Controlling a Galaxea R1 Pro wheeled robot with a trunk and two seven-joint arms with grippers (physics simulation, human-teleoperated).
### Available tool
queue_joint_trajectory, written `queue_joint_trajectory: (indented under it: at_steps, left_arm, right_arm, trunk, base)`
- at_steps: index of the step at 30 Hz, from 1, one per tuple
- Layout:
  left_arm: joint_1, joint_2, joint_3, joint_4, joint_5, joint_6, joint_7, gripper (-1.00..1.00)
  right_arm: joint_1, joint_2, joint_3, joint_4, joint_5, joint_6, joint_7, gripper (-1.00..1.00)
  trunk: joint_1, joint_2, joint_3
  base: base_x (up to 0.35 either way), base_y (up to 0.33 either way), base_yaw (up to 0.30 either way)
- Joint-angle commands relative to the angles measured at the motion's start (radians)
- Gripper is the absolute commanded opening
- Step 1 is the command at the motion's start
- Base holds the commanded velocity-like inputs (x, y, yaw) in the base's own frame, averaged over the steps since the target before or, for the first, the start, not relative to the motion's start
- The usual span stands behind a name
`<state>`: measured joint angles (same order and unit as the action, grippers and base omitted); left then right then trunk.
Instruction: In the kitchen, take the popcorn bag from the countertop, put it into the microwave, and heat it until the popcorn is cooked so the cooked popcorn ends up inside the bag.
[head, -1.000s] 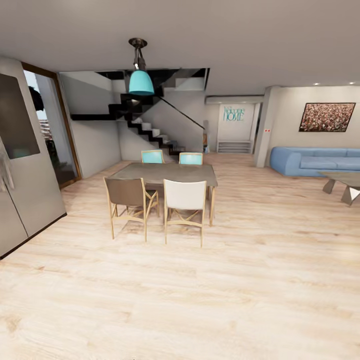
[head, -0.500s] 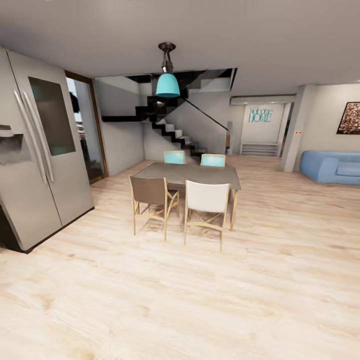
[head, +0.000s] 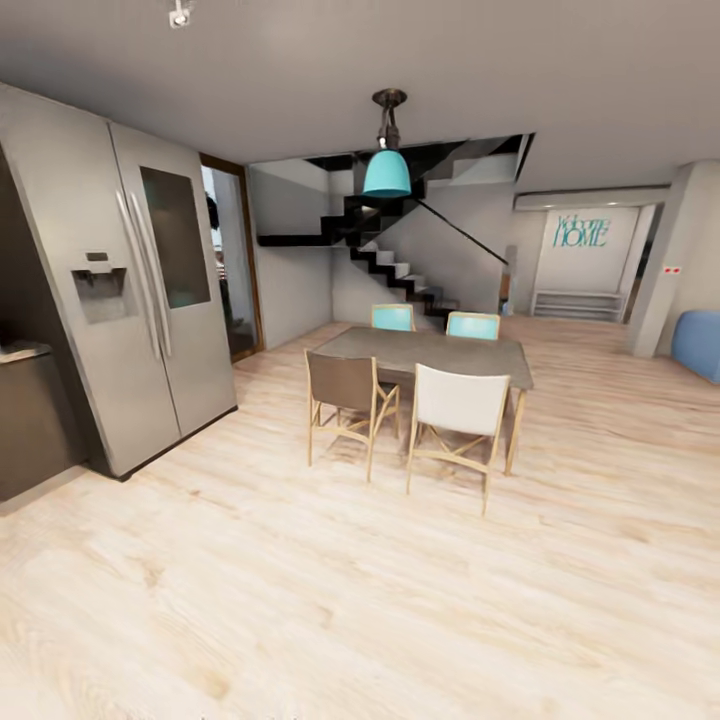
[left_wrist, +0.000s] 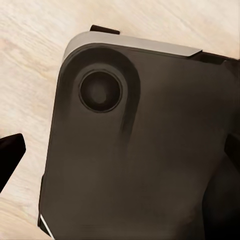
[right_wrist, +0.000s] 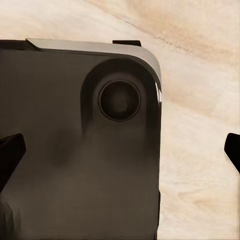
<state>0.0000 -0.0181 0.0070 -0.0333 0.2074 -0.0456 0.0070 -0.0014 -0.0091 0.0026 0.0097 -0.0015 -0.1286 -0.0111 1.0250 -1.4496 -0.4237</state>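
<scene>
- The blue sofa (head: 702, 345) at the far right is cut by the picture's edge; just one end shows.
- A dark cabinet (head: 35, 420) at the left, beside the fridge (head: 130, 300), is cut off too.
- In both wrist views, the robot's dark base (left_wrist: 135, 150) hides most of the wood floor (left_wrist: 30, 75).
- The right gripper's fingertips (right_wrist: 10, 155) are clipped at the picture's sides.

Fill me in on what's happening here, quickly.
The robot is on the move through an open-plan home and handles nothing right now. Its head camera looks across a pale wood floor at a steel fridge, with a dining table and four chairs under a teal pendant lamp, and a staircase behind. A dark cabinet shows beside the fridge. Both wrist cameras look down at the robot's dark base over the floor.
</scene>
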Motion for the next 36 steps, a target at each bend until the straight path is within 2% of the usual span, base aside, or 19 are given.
queue_joint_trajectory:
  at_steps: [1, 24, 29, 36]
  left_arm:
    - [0.0, 0.0, 0.0, 0.0, 0.006, -0.002, 0.001, 1.0]
    - [0.0, 0.002, 0.001, 0.0, 0.007, -0.002, 0.002, 1.0]
    - [0.0, 0.0, 0.001, 0.0, 0.009, -0.002, 0.002, 1.0]
    - [0.0, 0.001, 0.001, 0.0, 0.047, -0.002, 0.002, 1.0]
  right_arm:
    - [0.0, 0.0, 0.0, 0.001, 0.0, -0.005, -0.001, 1.0]
    - [0.0, -0.002, 0.0, 0.001, 0.001, -0.005, -0.002, 1.0]
    - [0.0, 0.001, 0.004, 0.001, 0.004, -0.005, -0.019, 1.0]
    - [0.0, 0.0, 0.004, 0.001, 0.005, -0.005, -0.023, 1.0]
  trunk:
    - [0.0, 0.0, 0.0]
    - [0.0, 0.0, 0.011]
    - [0.0, 0.0, 0.013]
    - [0.0, 0.0, 0.016]
  base:
    - [0.0, 0.0, 0.297]
    - [0.0, 0.0, 0.297]
    - [0.0, 0.0, 0.297]
    - [0.0, 0.0, 0.297]
